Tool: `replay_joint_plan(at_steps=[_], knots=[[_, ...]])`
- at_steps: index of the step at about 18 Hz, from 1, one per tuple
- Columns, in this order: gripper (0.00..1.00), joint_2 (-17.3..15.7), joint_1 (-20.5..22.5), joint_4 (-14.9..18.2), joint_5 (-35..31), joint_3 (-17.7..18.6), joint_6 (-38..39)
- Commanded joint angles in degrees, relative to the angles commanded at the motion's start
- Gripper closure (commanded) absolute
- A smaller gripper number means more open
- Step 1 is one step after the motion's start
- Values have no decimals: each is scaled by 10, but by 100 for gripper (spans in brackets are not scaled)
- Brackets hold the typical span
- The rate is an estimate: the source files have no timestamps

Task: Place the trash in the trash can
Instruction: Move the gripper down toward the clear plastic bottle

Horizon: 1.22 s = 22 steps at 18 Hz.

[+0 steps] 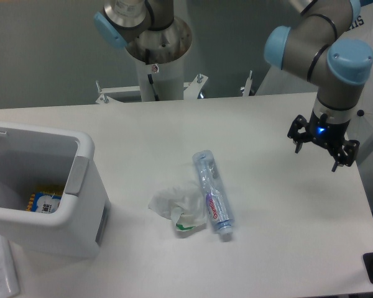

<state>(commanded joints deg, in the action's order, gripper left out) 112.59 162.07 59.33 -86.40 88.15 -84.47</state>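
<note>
My gripper hangs open and empty over the desk; the bottle lies well off toward the bin, long axis running near-to-far, wrapper touching it.

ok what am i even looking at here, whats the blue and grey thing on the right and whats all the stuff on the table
The blue and grey thing is a robot arm, made of jointed tubes. At its end is a gripper, a small black claw with two fingers. It hangs above the right side of the table and holds nothing; the fingers look spread apart.

There is one picture, taken by a fixed camera looking down at the white table from the front.

In the middle of the table lies a clear plastic bottle on its side, with a blue and red label. Right beside it, touching, is a crumpled whitish wrapper with a green spot. At the left stands a white bin, open on top, with a small yellow and blue packet already at the bottom.
</note>
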Motion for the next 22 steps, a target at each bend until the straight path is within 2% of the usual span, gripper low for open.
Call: replay_joint_plan(at_steps=[6, 11, 13, 18, 22], knots=[[0, -1, -1, 1, 2, -1, 23], [0, 4, -3, -4, 11, 5, 153], [0, 11, -16, -25, 18, 5, 174], [0, 31, -49, -48, 18, 23, 248], [0, 61, -102, -50, 19, -3, 347]])
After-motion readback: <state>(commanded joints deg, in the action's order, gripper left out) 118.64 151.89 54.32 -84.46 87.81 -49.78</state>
